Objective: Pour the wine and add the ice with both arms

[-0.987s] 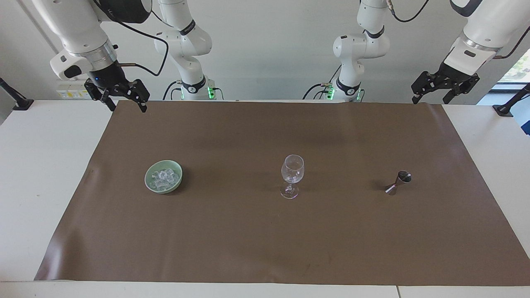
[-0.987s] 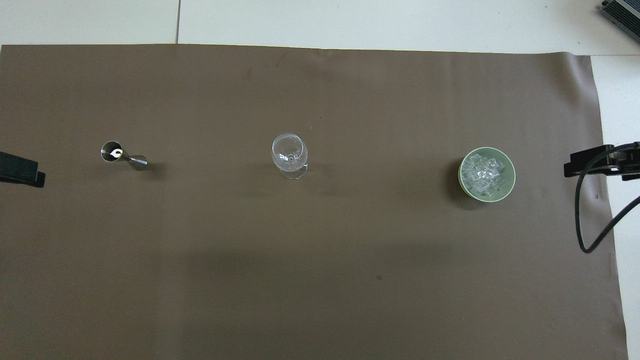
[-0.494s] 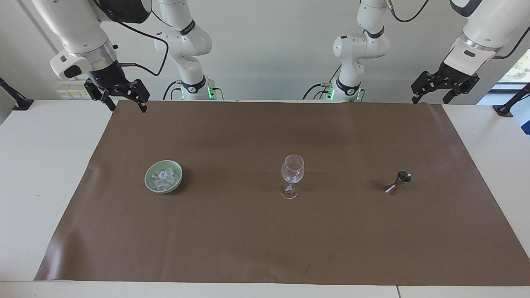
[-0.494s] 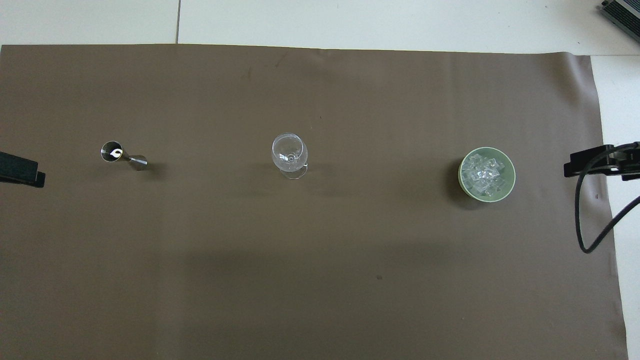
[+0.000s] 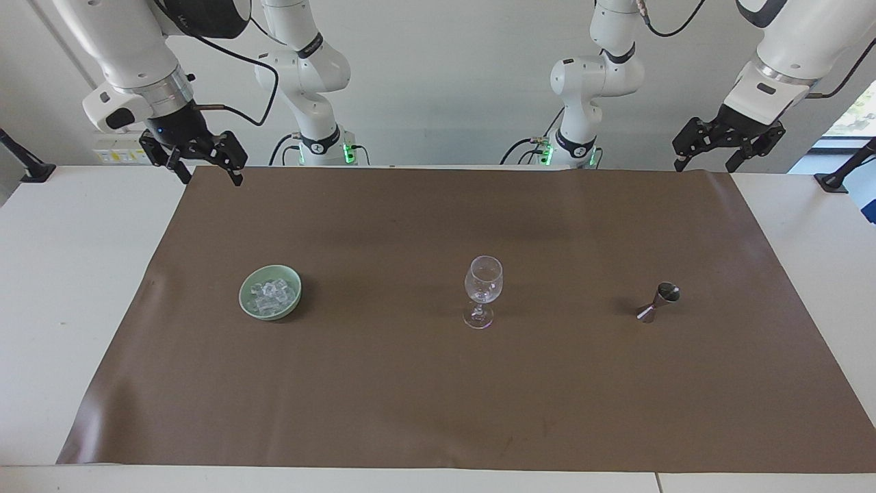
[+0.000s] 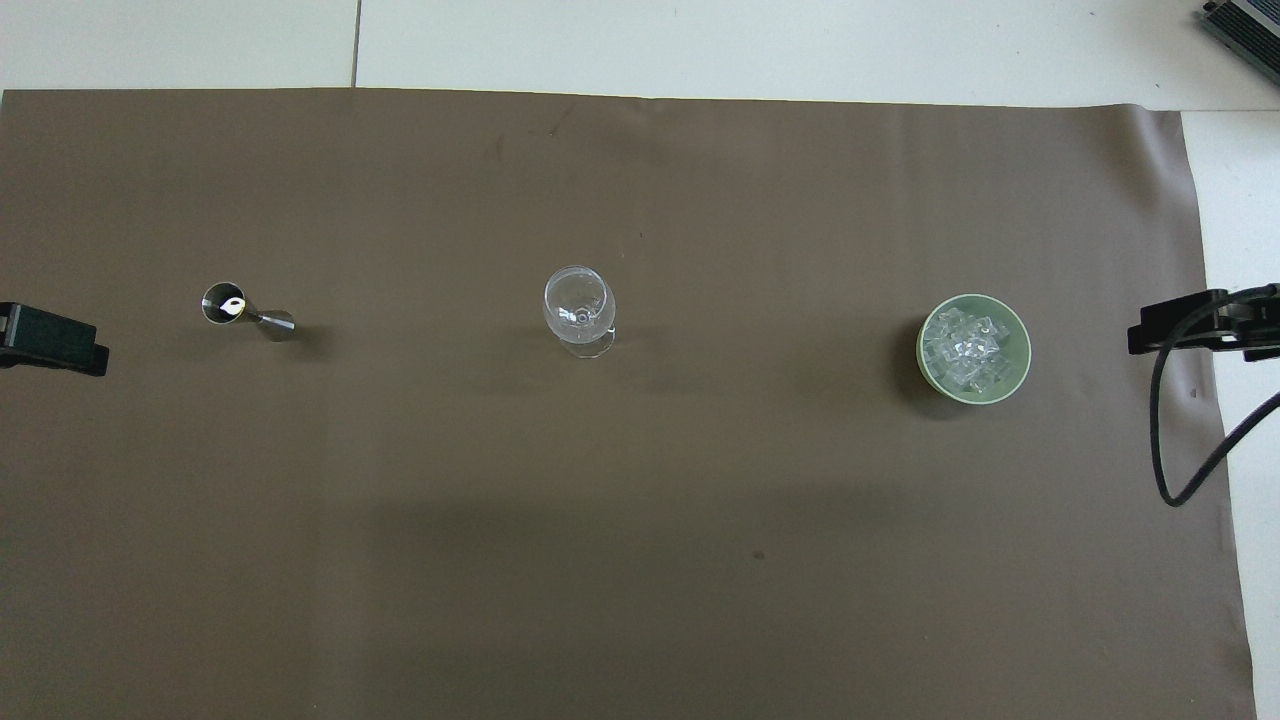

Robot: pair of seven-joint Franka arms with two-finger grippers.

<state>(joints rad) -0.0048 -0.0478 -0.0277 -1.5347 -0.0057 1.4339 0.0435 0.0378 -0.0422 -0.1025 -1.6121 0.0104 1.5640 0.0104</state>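
Observation:
The ice is heaped in a pale green bowl toward the right arm's end of the brown mat. A clear stemmed wine glass stands upright mid-mat and looks empty. A small metal jigger stands toward the left arm's end. Wine is out of view. My right gripper hangs open over the mat's right end. My left gripper hangs open over the mat's left end. Neither holds anything.
The brown mat covers most of the white table. A black cable loops down from the right arm. Black clamp stands sit at both table ends.
My left gripper has shifted slightly inward, toward the middle of the table. The right arm and the objects have not moved.

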